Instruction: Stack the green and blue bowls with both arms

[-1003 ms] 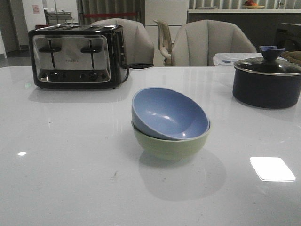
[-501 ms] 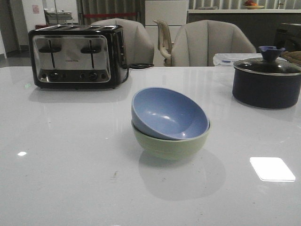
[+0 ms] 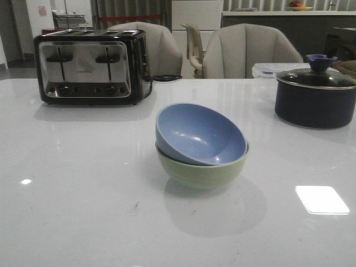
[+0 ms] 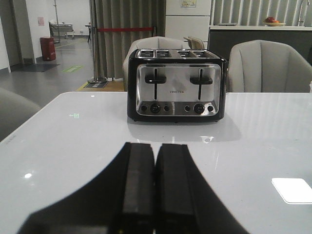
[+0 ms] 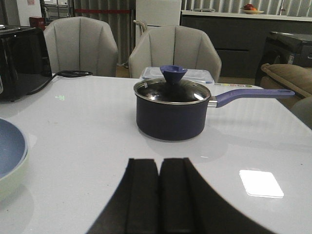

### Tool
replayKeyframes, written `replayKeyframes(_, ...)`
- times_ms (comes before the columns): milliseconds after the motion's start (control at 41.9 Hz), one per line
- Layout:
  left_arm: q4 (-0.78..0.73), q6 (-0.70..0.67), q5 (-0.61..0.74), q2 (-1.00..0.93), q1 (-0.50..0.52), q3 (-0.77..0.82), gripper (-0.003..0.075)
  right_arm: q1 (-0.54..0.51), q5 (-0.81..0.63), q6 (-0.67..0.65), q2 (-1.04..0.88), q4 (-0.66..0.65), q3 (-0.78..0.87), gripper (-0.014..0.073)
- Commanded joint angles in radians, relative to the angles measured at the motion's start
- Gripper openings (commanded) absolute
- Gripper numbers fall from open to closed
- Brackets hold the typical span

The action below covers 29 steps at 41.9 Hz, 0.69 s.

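Right now the dusty blue matte round bowl [image 3: 199,134] is sitting inside the pale sage green matte round bowl [image 3: 201,168], tilted so its opening is leaning toward the front and its far-left rim is riding high above the green rim. The pair is resting near the middle of the glossy white worktop [image 3: 83,183], with a soft shadow lying on the surface in front of it. Neither arm is showing in the front view, and nothing is touching the bowls. The left hand [image 4: 154,187] is hovering over the worktop with its two black fingers pressed together, holding nothing, and facing the black-and-chrome four-slot toaster [image 4: 176,84], which is standing at the far left of the worktop, well apart from the bowls. The right hand [image 5: 159,197] is likewise hanging above the worktop with its fingers closed flat against each other and empty; from its camera the edge of the stacked bowls is peeking in at one side. Ahead of it the dark blue saucepan with a glass lid and blue knob [image 5: 172,108] is standing at the far right of the worktop, its blue handle pointing away from the bowls. Grey upholstered chairs [image 3: 250,51] are lining the far edge of the worktop.
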<state>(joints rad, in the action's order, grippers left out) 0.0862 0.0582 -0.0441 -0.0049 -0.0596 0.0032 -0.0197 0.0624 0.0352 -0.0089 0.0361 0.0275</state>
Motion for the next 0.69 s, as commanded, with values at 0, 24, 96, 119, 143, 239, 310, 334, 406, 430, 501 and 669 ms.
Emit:
replayKeyframes(0, 0.006, -0.009, 0.090, -0.020, -0.001, 0.023, 0.0102, 0.004, -0.098, 0.006, -0.022, 0.004, -0.001, 0.0034)
replayKeyframes(24, 0.006, -0.009, 0.090, -0.020, -0.001, 0.023, 0.0102, 0.004, -0.098, 0.006, -0.022, 0.004, -0.001, 0.0034)
replayKeyframes(96, 0.006, -0.009, 0.090, -0.020, -0.001, 0.023, 0.0102, 0.008, -0.098, 0.006, -0.022, 0.004, -0.001, 0.0034)
replayKeyframes(119, 0.006, -0.009, 0.090, -0.020, -0.001, 0.023, 0.0102, 0.011, -0.098, 0.006, -0.022, 0.004, -0.001, 0.0034)
replayKeyframes(143, 0.006, -0.009, 0.090, -0.020, -0.001, 0.023, 0.0102, 0.015, -0.098, 0.006, -0.022, 0.004, -0.001, 0.0034)
replayKeyframes(239, 0.006, -0.009, 0.090, -0.020, -0.001, 0.023, 0.0102, 0.026, -0.098, 0.006, -0.022, 0.004, -0.001, 0.0034)
replayKeyframes(310, 0.006, -0.009, 0.090, -0.020, -0.001, 0.023, 0.0102, 0.026, -0.098, 0.006, -0.022, 0.004, -0.001, 0.0034)
replayKeyframes(334, 0.006, -0.009, 0.090, -0.020, -0.001, 0.023, 0.0102, 0.026, -0.098, 0.006, -0.022, 0.004, -0.001, 0.0034)
replayKeyframes(406, 0.006, -0.009, 0.090, -0.020, -0.001, 0.023, 0.0102, 0.026, -0.098, 0.006, -0.022, 0.004, -0.001, 0.0034)
replayKeyframes(430, 0.006, -0.009, 0.090, -0.020, -0.001, 0.023, 0.0102, 0.026, -0.098, 0.006, -0.022, 0.004, -0.001, 0.0034)
replayKeyframes(501, 0.006, -0.009, 0.090, -0.020, -0.001, 0.023, 0.0102, 0.026, -0.098, 0.006, -0.022, 0.004, -0.001, 0.0034)
replayKeyframes(669, 0.006, -0.009, 0.090, -0.020, -0.001, 0.023, 0.0102, 0.026, -0.098, 0.006, -0.022, 0.004, -0.001, 0.0034)
